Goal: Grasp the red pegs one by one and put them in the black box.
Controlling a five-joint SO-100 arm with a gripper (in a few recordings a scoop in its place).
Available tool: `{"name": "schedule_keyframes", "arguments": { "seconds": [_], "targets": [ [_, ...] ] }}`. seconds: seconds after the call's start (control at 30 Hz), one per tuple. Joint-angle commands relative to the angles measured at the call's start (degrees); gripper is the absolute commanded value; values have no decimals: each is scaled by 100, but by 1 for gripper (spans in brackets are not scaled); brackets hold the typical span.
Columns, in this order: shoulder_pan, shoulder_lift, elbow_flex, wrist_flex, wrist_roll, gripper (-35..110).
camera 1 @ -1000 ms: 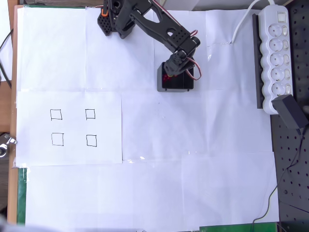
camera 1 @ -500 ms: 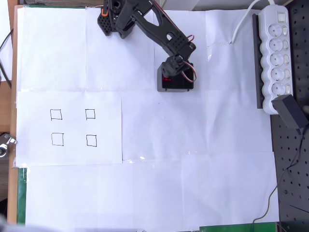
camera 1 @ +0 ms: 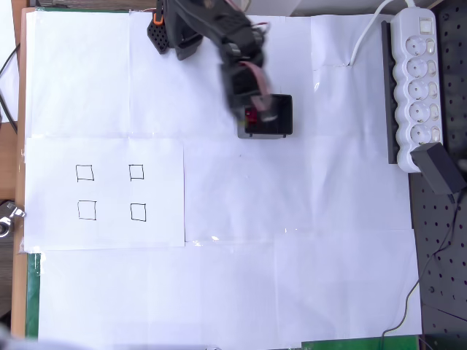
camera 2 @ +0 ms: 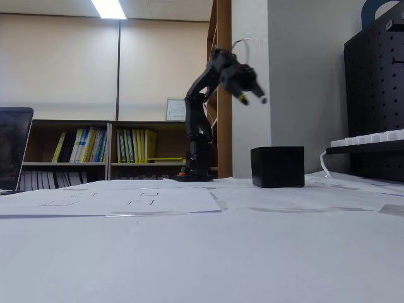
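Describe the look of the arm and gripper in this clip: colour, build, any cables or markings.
The arm is black throughout, built of blocky printed links with rows of small holes on the base part. An orange mark sits near its base, and thin red and white wires loop by the wrist. The gripper is black too, motion-blurred, with a small yellowish spot near its fingers in the fixed view.
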Motion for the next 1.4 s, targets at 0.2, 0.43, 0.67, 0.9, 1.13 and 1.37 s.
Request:
{"name": "schedule_keyframes", "arguments": {
  "seconds": [0.2,0.43,0.67,0.9,1.13,1.37],
  "targets": [
    [949,-3902,-4957,-1758,870,0],
    [1063,-4957,-6565,-1872,1204,0],
    [1055,-5704,-7594,-1802,1652,0],
    [1248,-5880,-7945,-1521,1652,0],
    [1239,-6091,-7945,-1072,1143,0],
    [1485,-6144,-7945,-1046,1125,0]
  ]
}}
